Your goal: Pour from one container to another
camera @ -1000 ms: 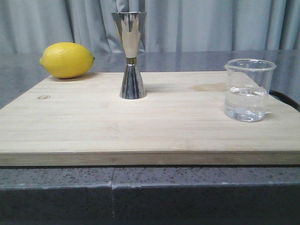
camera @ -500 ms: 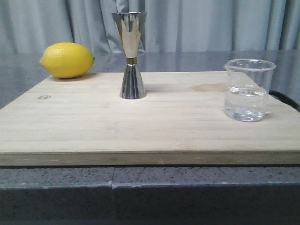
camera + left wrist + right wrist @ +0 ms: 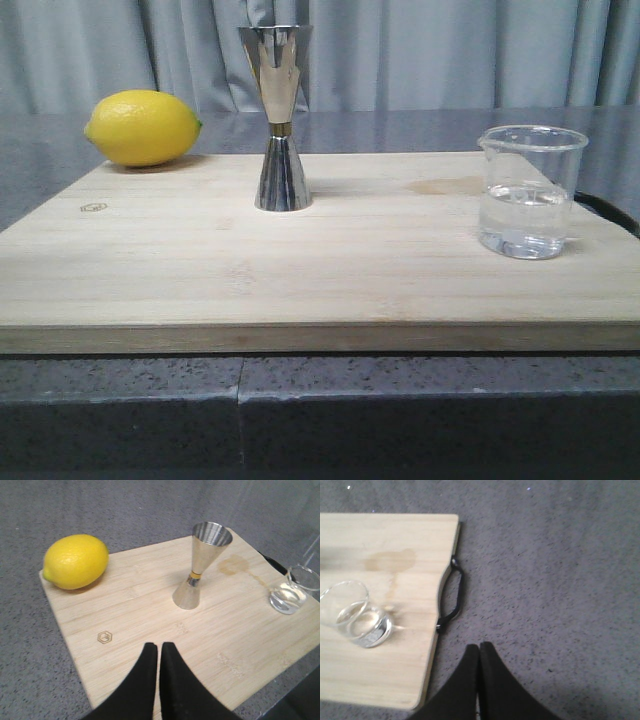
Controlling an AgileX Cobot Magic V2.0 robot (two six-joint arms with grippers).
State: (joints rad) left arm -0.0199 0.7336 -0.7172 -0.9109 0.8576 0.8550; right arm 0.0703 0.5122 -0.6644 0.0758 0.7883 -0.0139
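The clear glass beaker (image 3: 530, 192) stands upright on the right side of the wooden board (image 3: 300, 270), holding some clear liquid; it also shows in the left wrist view (image 3: 292, 590) and the right wrist view (image 3: 357, 615). The steel jigger (image 3: 279, 118) with its gold band stands upright at the board's back middle, its open cone seen from above (image 3: 201, 565). My left gripper (image 3: 159, 647) is shut and empty, held above the board's near part, short of the jigger. Also shut and empty, my right gripper (image 3: 479, 649) hovers over the grey counter beside the board's right edge. Neither gripper shows in the front view.
A yellow lemon (image 3: 143, 127) lies at the board's back left corner (image 3: 75, 561). A black handle (image 3: 452, 596) sits on the board's right edge. A faint damp stain (image 3: 390, 560) marks the wood behind the beaker. Grey curtains (image 3: 450, 50) hang behind the speckled counter (image 3: 550, 580).
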